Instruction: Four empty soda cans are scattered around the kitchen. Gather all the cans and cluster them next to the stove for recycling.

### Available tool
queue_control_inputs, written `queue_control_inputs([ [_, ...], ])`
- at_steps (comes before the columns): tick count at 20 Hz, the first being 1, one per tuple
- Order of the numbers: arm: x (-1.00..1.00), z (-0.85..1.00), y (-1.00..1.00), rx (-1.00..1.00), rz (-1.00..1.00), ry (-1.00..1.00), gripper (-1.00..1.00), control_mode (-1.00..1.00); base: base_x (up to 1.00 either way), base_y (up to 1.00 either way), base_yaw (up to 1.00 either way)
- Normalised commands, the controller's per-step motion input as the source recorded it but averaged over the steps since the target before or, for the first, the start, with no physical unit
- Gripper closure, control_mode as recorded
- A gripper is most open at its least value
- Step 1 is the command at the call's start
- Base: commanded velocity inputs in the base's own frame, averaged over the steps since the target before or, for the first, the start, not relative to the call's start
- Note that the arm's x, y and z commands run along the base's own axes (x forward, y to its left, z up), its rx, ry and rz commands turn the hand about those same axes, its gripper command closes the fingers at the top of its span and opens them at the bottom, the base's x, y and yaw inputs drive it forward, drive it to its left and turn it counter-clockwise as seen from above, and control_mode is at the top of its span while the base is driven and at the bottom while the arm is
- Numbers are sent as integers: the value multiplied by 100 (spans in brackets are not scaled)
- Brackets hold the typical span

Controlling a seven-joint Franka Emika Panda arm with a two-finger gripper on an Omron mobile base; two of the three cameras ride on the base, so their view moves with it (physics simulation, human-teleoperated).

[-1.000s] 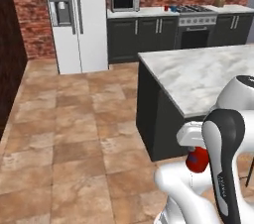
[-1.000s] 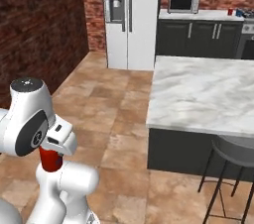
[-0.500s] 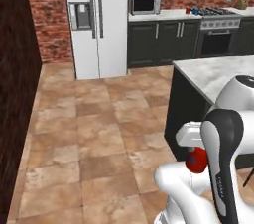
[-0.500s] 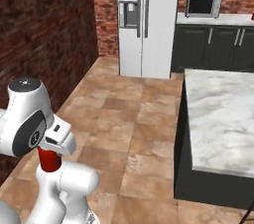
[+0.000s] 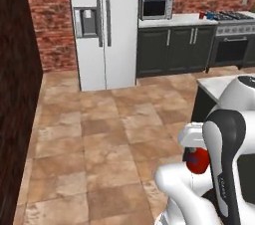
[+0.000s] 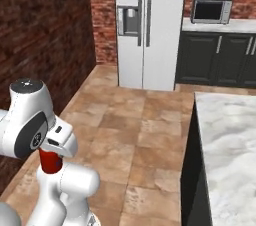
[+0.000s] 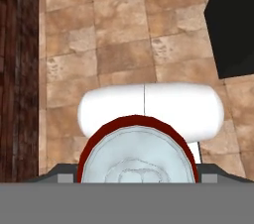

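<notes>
Brown floor tiles (image 5: 99, 134) run back to a white fridge (image 5: 102, 25) and a brick wall. From the left base view the stove (image 5: 233, 40) shows far right, with small cans beside it — too small to read. Close in, the tool (image 7: 136, 181) grips a red soda can (image 7: 136, 166), silver top up, tucked against the robot's body; its fingers are cut off. A marble worktop (image 6: 227, 140) stands right.

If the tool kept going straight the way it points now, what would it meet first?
The tool is shut on a red soda can. Straight past the can lies part of the robot's own white body, then the brown tiled floor. Depth is unclear.
</notes>
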Motion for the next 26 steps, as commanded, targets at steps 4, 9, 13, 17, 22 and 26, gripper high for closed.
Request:
queue_control_inputs([
  [4,0,0,0,0,0,0,100,100,100,32,0],
  [9,0,0,0,0,0,0,100,100,100,5,0],
  [13,0,0,0,0,0,0,100,100,100,1,0],
  [17,0,0,0,0,0,0,100,100,100,1,0],
  [22,0,0,0,0,0,0,100,100,100,0,0],
  [26,0,0,0,0,0,0,100,100,99,0,0],
])
